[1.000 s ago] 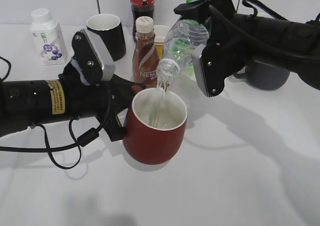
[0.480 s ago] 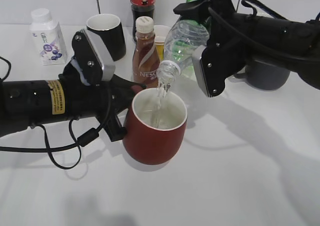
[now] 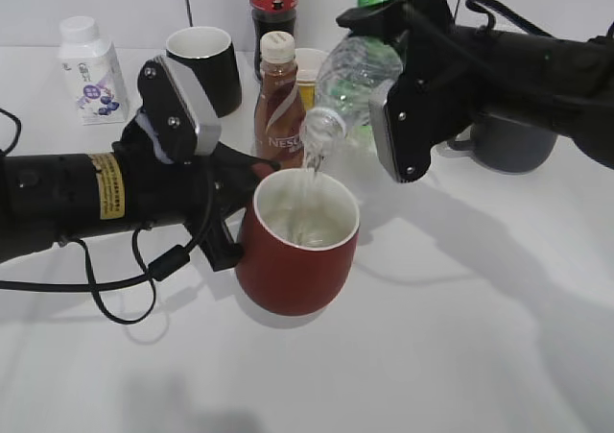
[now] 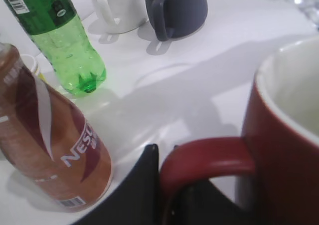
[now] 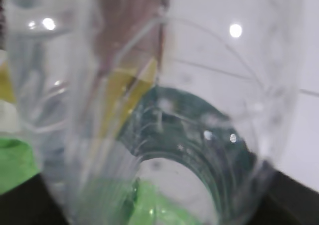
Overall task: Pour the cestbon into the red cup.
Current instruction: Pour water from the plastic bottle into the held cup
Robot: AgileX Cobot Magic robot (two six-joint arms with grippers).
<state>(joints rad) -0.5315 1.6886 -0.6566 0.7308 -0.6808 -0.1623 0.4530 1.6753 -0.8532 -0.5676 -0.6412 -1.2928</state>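
White table (image 3: 460, 337) under everything. Right arm comes in from the upper right, its right gripper (image 3: 389, 97) clamped around the cestbon (image 3: 353, 73), which is tipped neck-down to the left, mouth just above the red cup (image 3: 295, 246); a thin stream of water falls from the mouth into the cup (right wrist view is only blurred clear plastic (image 5: 149, 110), fingers not visible there). Left arm reaches over the table from the left, left gripper (image 3: 225, 207) at the cup's handle (image 4: 204, 160), a dark finger (image 4: 142, 185) touching the handle's outer side; the jaws are nearly shut on it. Cup is held upright above the table, white inside, water in it. Behind: green soda bottle (image 4: 65, 40), brown Nescafe bottle (image 3: 278, 97) just behind the cup, black mug (image 3: 203, 66), grey mug (image 3: 508, 143), white bottle (image 3: 88, 68) far left, dark bottle (image 3: 272, 1) at the back.
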